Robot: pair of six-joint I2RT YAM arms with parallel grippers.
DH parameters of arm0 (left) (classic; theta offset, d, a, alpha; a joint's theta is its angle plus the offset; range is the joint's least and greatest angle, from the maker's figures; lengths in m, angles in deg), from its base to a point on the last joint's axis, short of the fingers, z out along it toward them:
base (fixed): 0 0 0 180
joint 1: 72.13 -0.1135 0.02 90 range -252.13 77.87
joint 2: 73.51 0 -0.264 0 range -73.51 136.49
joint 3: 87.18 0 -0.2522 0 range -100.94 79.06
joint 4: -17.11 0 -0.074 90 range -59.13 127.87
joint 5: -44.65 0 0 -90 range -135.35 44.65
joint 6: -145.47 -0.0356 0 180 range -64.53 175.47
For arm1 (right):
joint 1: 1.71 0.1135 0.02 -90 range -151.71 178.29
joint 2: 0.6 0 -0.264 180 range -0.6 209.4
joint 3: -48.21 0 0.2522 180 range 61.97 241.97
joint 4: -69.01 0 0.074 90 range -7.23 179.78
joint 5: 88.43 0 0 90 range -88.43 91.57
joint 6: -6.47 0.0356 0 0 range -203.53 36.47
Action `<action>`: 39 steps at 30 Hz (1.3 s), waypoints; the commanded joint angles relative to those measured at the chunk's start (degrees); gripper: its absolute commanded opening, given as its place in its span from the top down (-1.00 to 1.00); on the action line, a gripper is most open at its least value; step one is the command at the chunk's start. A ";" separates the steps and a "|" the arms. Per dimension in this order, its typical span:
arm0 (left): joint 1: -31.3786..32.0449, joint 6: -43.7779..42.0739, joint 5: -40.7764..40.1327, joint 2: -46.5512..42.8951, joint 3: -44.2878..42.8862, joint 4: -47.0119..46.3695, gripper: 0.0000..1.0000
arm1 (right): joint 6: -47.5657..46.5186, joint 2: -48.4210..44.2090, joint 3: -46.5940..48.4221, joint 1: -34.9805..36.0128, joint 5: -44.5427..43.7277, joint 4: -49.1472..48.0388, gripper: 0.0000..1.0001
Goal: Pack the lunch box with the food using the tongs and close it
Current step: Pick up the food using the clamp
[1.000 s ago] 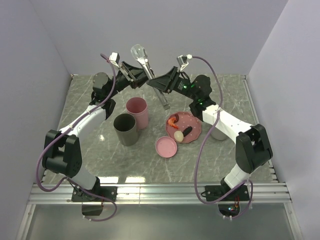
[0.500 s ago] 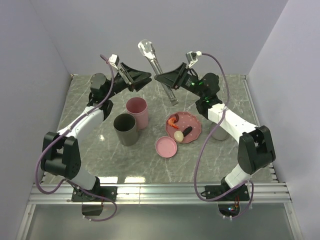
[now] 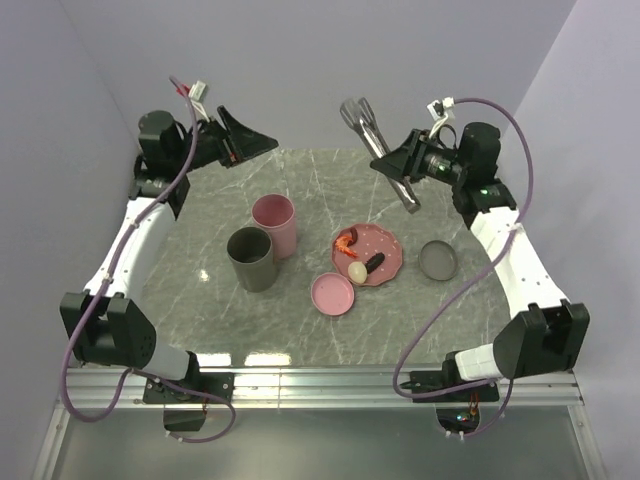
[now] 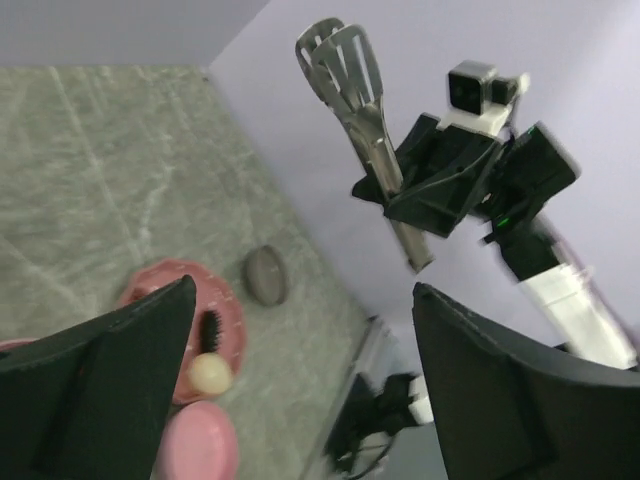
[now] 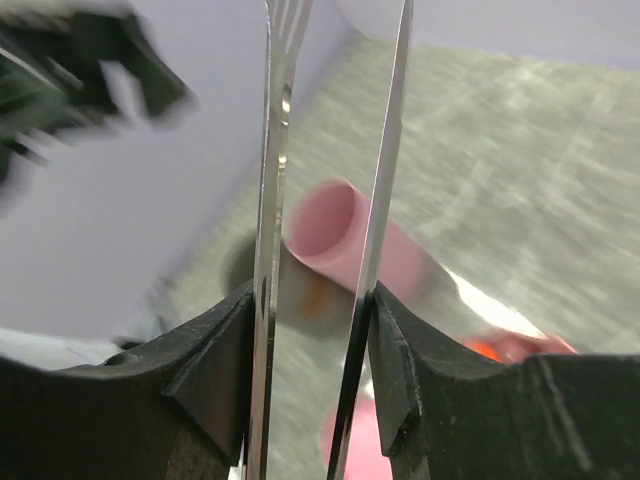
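Observation:
My right gripper (image 3: 398, 166) is shut on the middle of the grey metal tongs (image 3: 378, 150) and holds them tilted in the air over the back of the table. In the right wrist view the two tong arms (image 5: 268, 200) run up between my fingers (image 5: 215, 370). My left gripper (image 3: 252, 147) hangs open and empty high at the back left, well apart from the tongs (image 4: 350, 90). The food lies on a pink plate (image 3: 390, 243): an orange shrimp (image 3: 345, 240), a cream egg (image 3: 357, 271) and a dark sausage (image 3: 374, 263). Two round lunch box tubs, pink (image 3: 273, 223) and dark grey (image 3: 250, 258), stand open left of the plate.
A pink lid (image 3: 332, 294) lies flat in front of the plate and a grey lid (image 3: 438, 260) to its right. Grey walls close in the table at the back and sides. A metal rail runs along the near edge.
My left gripper has let go of the tongs, opened wide and drawn back to the left. My right arm has carried the tongs to the right, alone.

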 commanded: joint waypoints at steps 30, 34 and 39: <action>-6.09 -46.19 3.45 -8.78 -12.29 45.66 -0.99 | -59.58 -5.08 -1.45 -2.28 -10.77 71.63 0.05; -6.09 -45.57 3.27 -9.66 -10.36 44.78 -0.99 | -59.16 -5.78 -4.18 -0.08 -11.82 71.38 0.01; -6.09 -45.30 3.35 -10.36 -9.39 44.34 -0.99 | -54.24 -5.35 -6.64 3.08 -15.33 66.90 0.00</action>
